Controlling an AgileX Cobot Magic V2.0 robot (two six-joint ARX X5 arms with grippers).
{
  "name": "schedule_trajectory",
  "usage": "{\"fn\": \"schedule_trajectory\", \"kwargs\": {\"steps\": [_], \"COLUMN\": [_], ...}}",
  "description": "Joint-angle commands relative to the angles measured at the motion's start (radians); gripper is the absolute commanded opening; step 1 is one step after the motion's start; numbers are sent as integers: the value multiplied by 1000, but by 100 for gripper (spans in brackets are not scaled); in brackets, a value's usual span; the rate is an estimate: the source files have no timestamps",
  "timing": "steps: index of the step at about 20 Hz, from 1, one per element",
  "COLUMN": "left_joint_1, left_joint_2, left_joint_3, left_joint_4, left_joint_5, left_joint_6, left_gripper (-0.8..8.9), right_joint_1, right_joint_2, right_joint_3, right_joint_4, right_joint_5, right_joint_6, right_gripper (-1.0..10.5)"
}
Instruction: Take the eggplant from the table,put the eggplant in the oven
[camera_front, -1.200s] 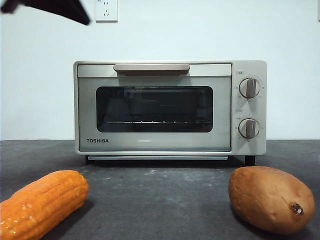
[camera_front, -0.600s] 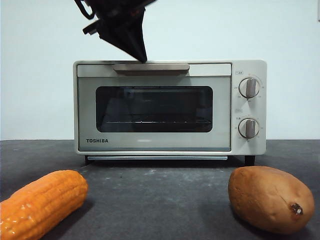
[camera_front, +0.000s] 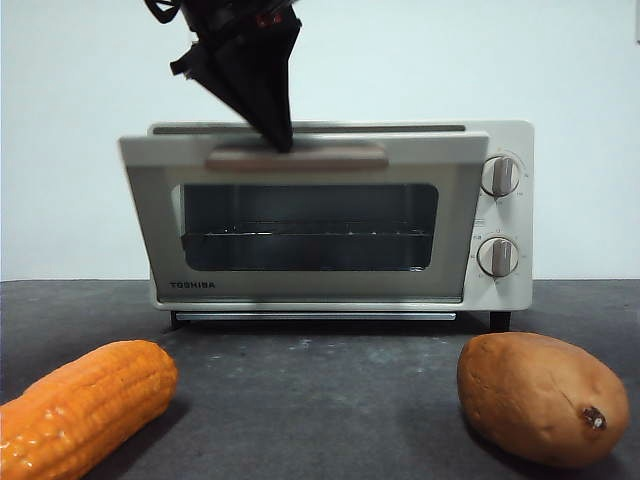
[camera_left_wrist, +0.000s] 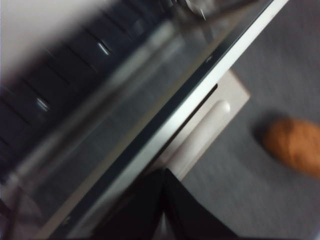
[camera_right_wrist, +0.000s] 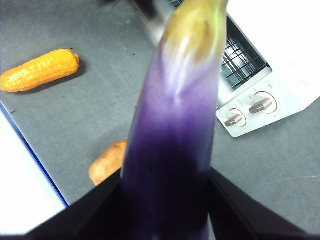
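The cream Toshiba oven (camera_front: 505, 215) stands at the back of the dark grey table (camera_front: 320, 400). Its glass door (camera_front: 300, 215) is tilted partly open, top edge leaning towards the camera. My left gripper (camera_front: 282, 140) comes down from above, jaws pressed together, with its tip hooked behind the tan handle (camera_front: 330, 158); the left wrist view shows this gripper (camera_left_wrist: 164, 175) against the door's edge. In the right wrist view my right gripper (camera_right_wrist: 167, 200) is shut on the glossy purple eggplant (camera_right_wrist: 175, 140), held high over the table, pale stem end pointing at the oven (camera_right_wrist: 270, 75).
An orange corn cob (camera_front: 85, 405) lies at the front left and a brown sweet potato (camera_front: 540, 395) at the front right. Both also show below the eggplant: corn cob (camera_right_wrist: 42, 70), sweet potato (camera_right_wrist: 110, 160). A white surface with a blue edge (camera_right_wrist: 25, 175) borders the table.
My left gripper came in from the upper left, dropped onto the oven's handle and pulled the top of the door outward. The door went from shut to partly open.
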Motion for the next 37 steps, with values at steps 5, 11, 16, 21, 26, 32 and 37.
{"fn": "schedule_trajectory", "kwargs": {"steps": [5,11,16,21,26,32,37], "left_joint_1": [-79,-3,140,306,509,670,689], "left_joint_2": [-79,-260,-461,-608,-653,-652,-652], "left_joint_3": [6,-129,-406,-629,-772,-793,-793], "left_joint_4": [-101,43,209,289,401,429,443], "left_joint_5": [-6,-29,-51,-15,185,311,326], "left_joint_6": [-84,-171,-241,-242,-281,-281,-281], "left_gripper": [4,4,4,4,4,4,4], "right_joint_1": [12,12,12,12,12,-30,-131], "right_joint_2": [9,39,135,312,541,772,894], "right_joint_3": [22,22,22,22,22,22,22], "right_joint_4": [25,53,98,203,396,742,922], "right_joint_5": [0,-50,-53,-50,29,220,254], "right_joint_6": [3,-24,-87,-176,-303,-509,-559], "right_gripper": [181,181,181,181,181,177,177]}}
